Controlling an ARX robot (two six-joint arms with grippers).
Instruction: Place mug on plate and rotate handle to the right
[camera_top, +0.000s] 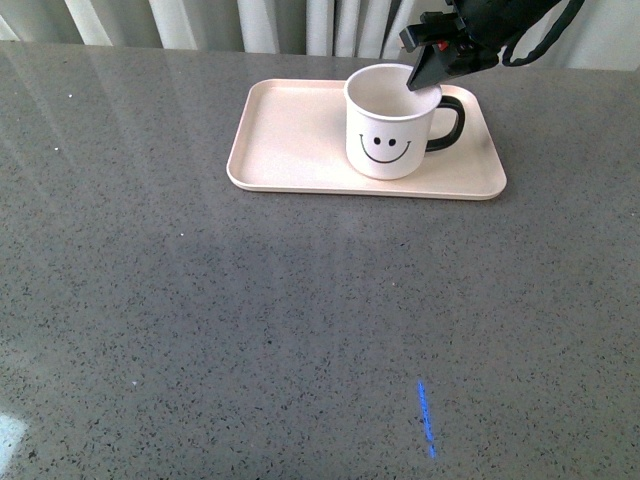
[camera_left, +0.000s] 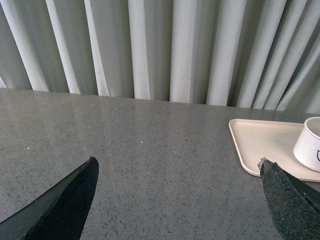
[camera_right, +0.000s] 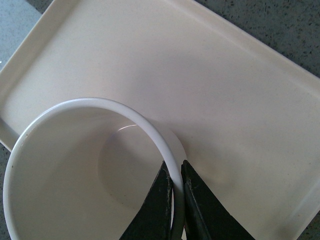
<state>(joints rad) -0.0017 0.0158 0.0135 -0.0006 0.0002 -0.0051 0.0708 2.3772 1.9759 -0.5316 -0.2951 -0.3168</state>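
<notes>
Standing upright on plate (camera_top: 290, 140), mug (camera_top: 385, 140), handle (camera_top: 450, 120) rightward, right hand (camera_right: 176, 172) pinching rim (camera_right: 150, 127)

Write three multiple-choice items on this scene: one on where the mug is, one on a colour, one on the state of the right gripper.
1. Where is the mug relative to the plate?
A) on the table left of it
B) on it, in its right half
C) on the table in front of it

2. What colour is the handle?
A) red
B) white
C) black

3. How is the right gripper?
A) shut on the mug's rim
B) wide open, clear of the mug
C) out of view

Answers:
1 B: the front view shows its base inside the plate's raised edge.
2 C: the loop is glossy black against the cream body.
3 A: the right wrist view shows its jaws pinching the wall, one inside and one outside.
</notes>
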